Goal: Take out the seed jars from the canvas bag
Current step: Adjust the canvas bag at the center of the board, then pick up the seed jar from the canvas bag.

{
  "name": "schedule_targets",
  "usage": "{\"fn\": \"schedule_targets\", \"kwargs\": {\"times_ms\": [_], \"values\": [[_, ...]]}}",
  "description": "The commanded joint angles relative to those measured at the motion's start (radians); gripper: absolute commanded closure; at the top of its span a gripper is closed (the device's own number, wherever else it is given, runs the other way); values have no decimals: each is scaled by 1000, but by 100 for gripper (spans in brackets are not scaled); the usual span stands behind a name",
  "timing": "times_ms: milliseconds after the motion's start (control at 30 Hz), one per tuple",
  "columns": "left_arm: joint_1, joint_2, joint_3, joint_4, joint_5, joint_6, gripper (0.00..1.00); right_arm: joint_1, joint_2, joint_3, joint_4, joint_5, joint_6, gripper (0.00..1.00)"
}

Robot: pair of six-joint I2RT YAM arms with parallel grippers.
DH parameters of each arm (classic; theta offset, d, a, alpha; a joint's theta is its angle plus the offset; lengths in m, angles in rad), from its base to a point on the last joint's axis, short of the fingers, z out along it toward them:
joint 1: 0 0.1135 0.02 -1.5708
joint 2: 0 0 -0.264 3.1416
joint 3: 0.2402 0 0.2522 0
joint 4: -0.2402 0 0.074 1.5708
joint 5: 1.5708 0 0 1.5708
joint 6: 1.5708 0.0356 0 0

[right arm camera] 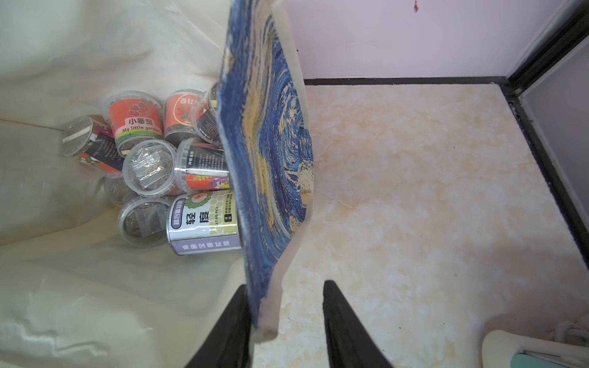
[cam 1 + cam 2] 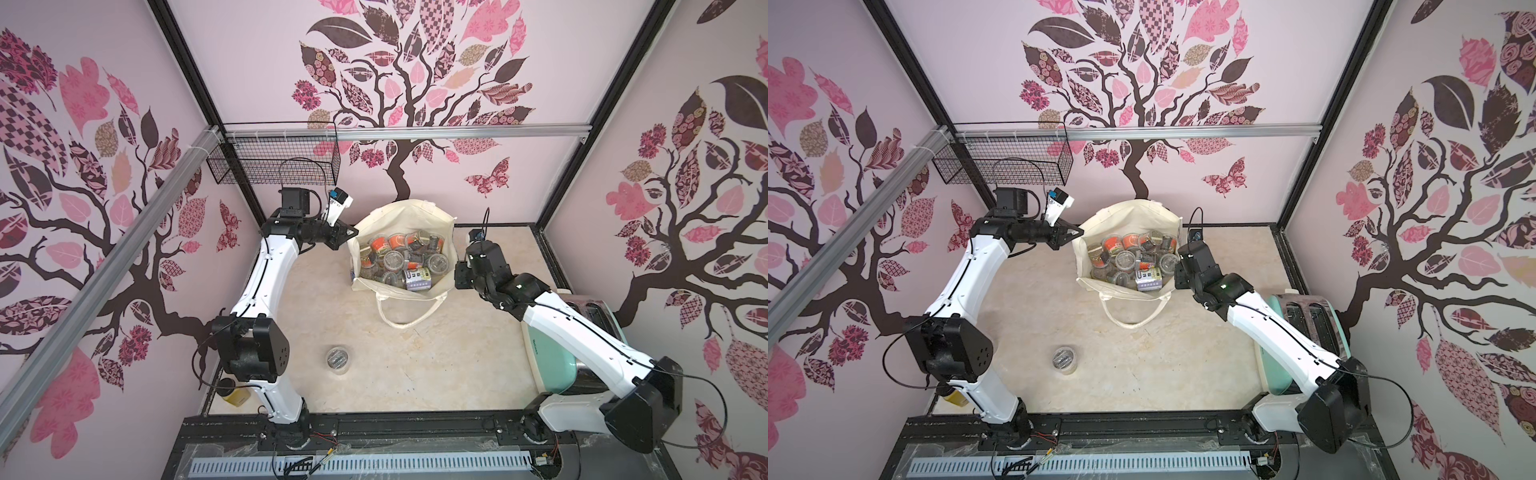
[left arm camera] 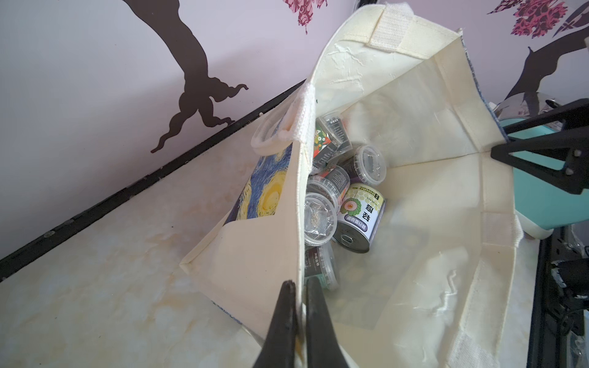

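The canvas bag [image 2: 399, 216] [image 2: 1125, 216] stands open at the back middle of the table. Several seed jars [image 2: 395, 259] [image 2: 1125, 259] lie piled inside, some with red-orange labels [image 1: 135, 119]. One seed jar [image 2: 337, 360] [image 2: 1064, 360] stands alone on the table in front. My left gripper [image 3: 301, 283] [image 2: 353, 232] is shut on the bag's left rim [image 3: 299, 191]. My right gripper [image 1: 287, 283] is open at the bag's right side. The printed wall [image 1: 271, 143] hangs between its fingers, against one finger and apart from the other.
A purple-and-white labelled tin [image 1: 204, 223] [image 2: 417, 279] lies among the jars. A mint toaster [image 2: 573, 365] sits under the right arm. A yellow jar with a black lid [image 2: 235, 392] stands at the left front corner. A wire basket [image 2: 274, 166] hangs at the back left.
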Motion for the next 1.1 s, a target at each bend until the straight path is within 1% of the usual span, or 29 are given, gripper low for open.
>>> {"fn": "schedule_targets", "kwargs": {"times_ms": [0,100,200,267,400,467,567,667,733,867,900,933,1067], "values": [[2,-61,-40,-45,49,31,100,-3,-48,82,-61,-47,6,57],[2,-82,-65,-95,53,65,100,-3,-50,146,-75,-149,0,54],[2,-108,-102,-114,59,82,100,7,-20,221,-105,-208,15,50],[2,-121,-114,-124,63,74,100,39,9,271,-125,-213,17,47],[3,-134,-119,-142,81,56,100,150,83,335,-152,-183,41,43],[3,-139,-127,-153,101,56,100,181,126,329,-149,-202,67,41],[2,-147,-144,-186,139,78,100,199,177,271,-107,-217,115,38],[3,-157,-158,-201,133,78,100,207,225,237,-88,-198,145,30],[2,-160,-163,-211,118,78,100,212,261,236,-94,-173,168,27],[2,-159,-164,-217,111,59,100,225,309,184,-74,-117,220,17],[3,-162,-163,-217,113,57,100,225,319,172,-68,-100,230,6],[4,-164,-167,-216,115,52,100,226,328,161,-64,-79,238,1],[3,-169,-176,-219,130,41,100,226,381,137,-38,-26,226,0]]}}
